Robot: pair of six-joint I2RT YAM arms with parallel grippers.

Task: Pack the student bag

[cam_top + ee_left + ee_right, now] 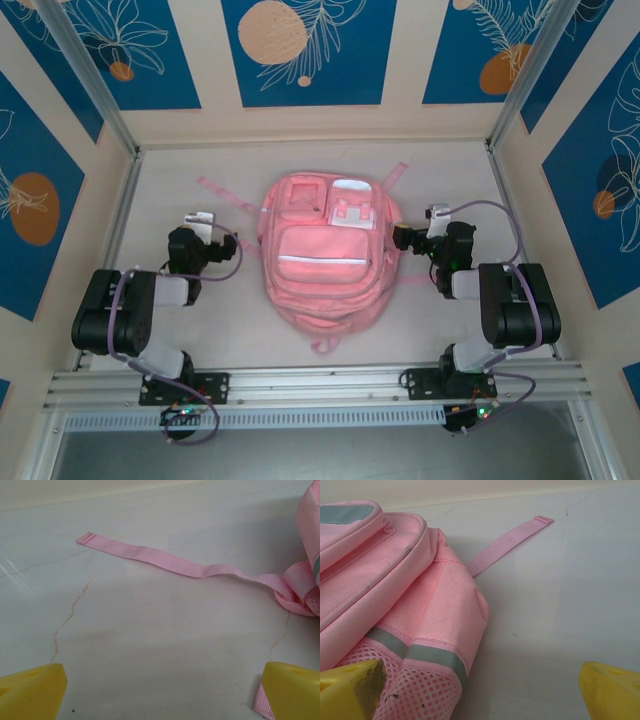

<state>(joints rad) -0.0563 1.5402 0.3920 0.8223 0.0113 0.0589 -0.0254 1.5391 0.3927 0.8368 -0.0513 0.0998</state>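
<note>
Looking down on the student bag (325,255), lying flat and front-up in the middle of the pale table (230,335). Showing two small pockets and a white patch (355,205) at the bag's far end, a wide pocket with a pale strip (320,258) across its middle, and a small loop (320,346) at its near end. Trailing thin pink straps out from the bag's far corners, one to each side.

Sitting just left of the bag, apart from it: the left arm (150,300), with the left jaws standing wide open and gripping nothing. Sitting just right of the bag: the right arm (505,300), with the right jaws likewise spread wide and empty.

Seeing, from the left wrist, a long strap (170,562) lying flat on the table, running away from the bag's edge and ending in a stitched tip. Bunching into a folded loop (295,597) right beside the bag. Peeking out beside one yellow fingertip (292,690): another short piece of pink webbing (261,705).

Seeing, from the right wrist, the bag's side close up: a mesh pocket (415,692) with a grey strip (437,660) above it, and a second strap (510,542) reaching out from behind the bag over bare table. Hovering right against the mesh: a scuffed yellow fingertip (350,692), touching or not being impossible to tell.
</note>
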